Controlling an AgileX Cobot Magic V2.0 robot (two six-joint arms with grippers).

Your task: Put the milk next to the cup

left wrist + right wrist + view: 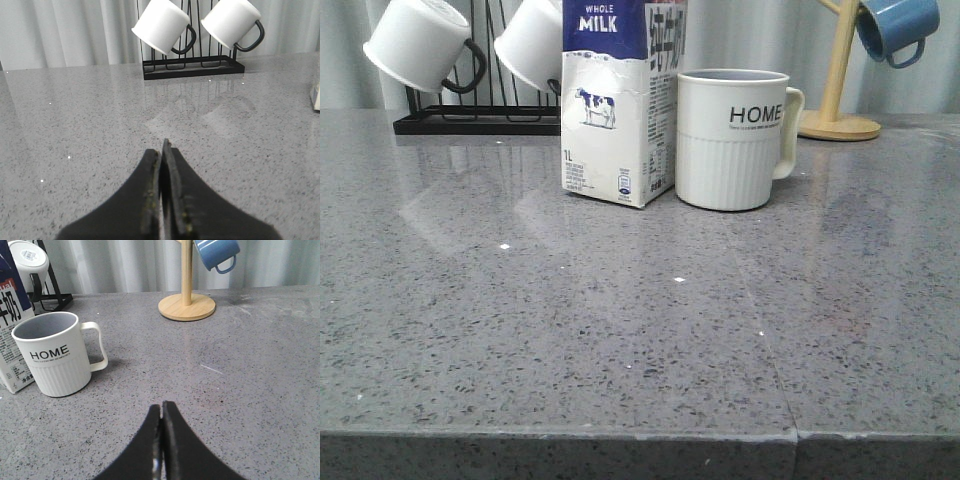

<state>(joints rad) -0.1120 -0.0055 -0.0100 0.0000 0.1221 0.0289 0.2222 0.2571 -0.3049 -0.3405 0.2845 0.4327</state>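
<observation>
The milk carton point(618, 100), blue top and white lower part with a cow, stands upright on the grey table, close beside the left of the white HOME cup point(732, 138), whose handle points right. Both also show in the right wrist view, the cup point(56, 354) and the carton's edge point(12, 335). My left gripper point(161, 148) is shut and empty over bare table, away from the carton. My right gripper point(161, 407) is shut and empty, apart from the cup. Neither gripper shows in the front view.
A black rack point(470, 118) with two plain white mugs point(420, 45) stands at the back left. A wooden mug tree point(840, 95) with a blue mug point(898, 27) stands at the back right. The table's front edge point(640, 435) is near the camera.
</observation>
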